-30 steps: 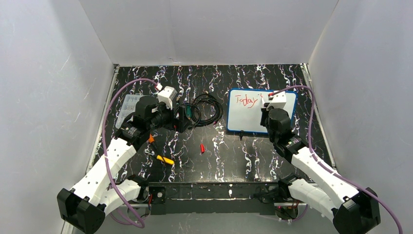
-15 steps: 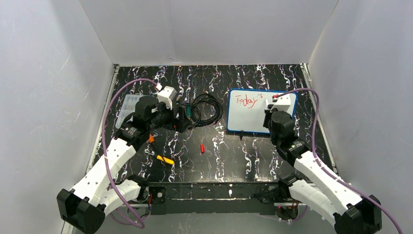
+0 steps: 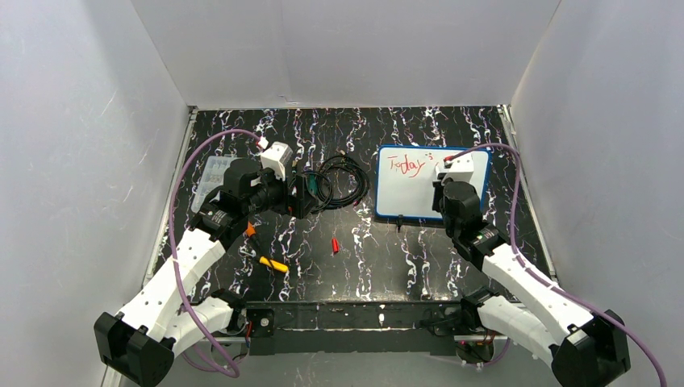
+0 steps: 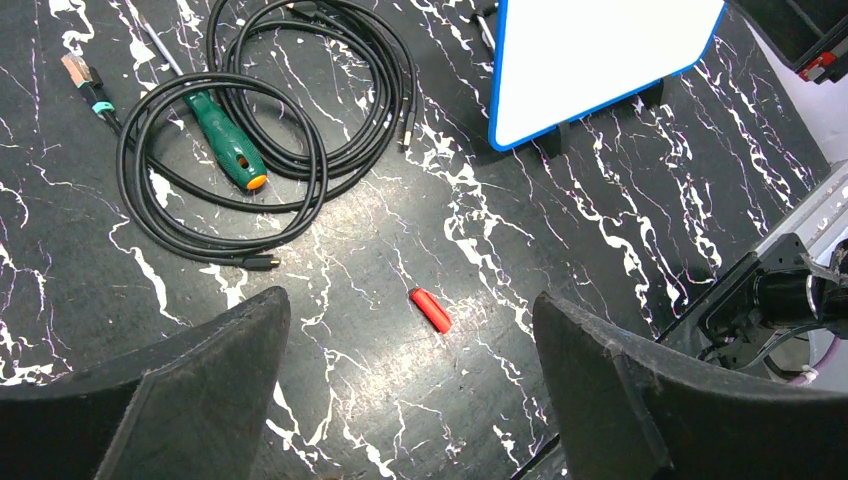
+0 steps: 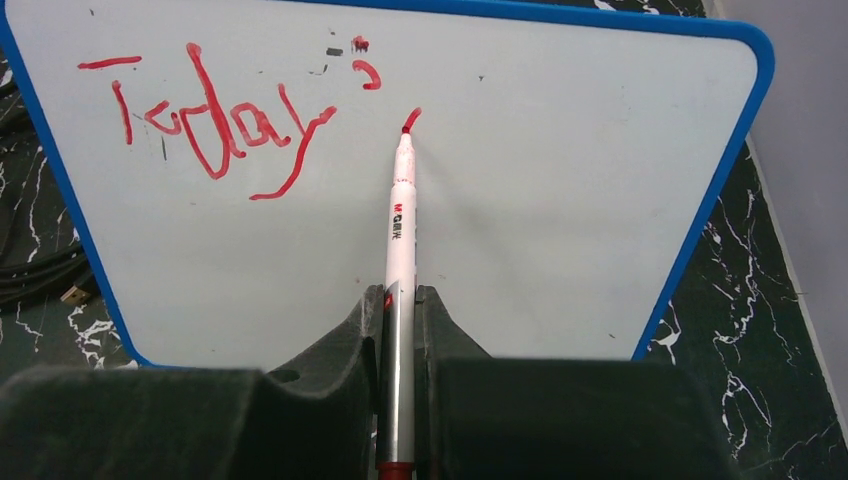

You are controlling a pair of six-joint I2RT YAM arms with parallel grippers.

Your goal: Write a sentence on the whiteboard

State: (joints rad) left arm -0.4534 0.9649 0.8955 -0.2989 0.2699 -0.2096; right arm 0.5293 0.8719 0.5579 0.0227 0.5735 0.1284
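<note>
Item one, the whiteboard: white, with a thin blue round-cornered frame and black feet. We find it at the far right of the counter, just right of a black cable coil. The sentence so far reads "Today" in red, with small marks after it. The right arm reaches over the board's near edge, and the right tool pinches a white marker whose tip is on a short red stroke. The left tool is spread wide above a red cap. We cannot read the barrel print.

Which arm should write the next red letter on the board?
The right arm. Its jaws grip the white marker, red tip at the blue-framed whiteboard beside the red "Today" writing. The left arm hangs open-jawed over the black table, holding nothing.
</note>
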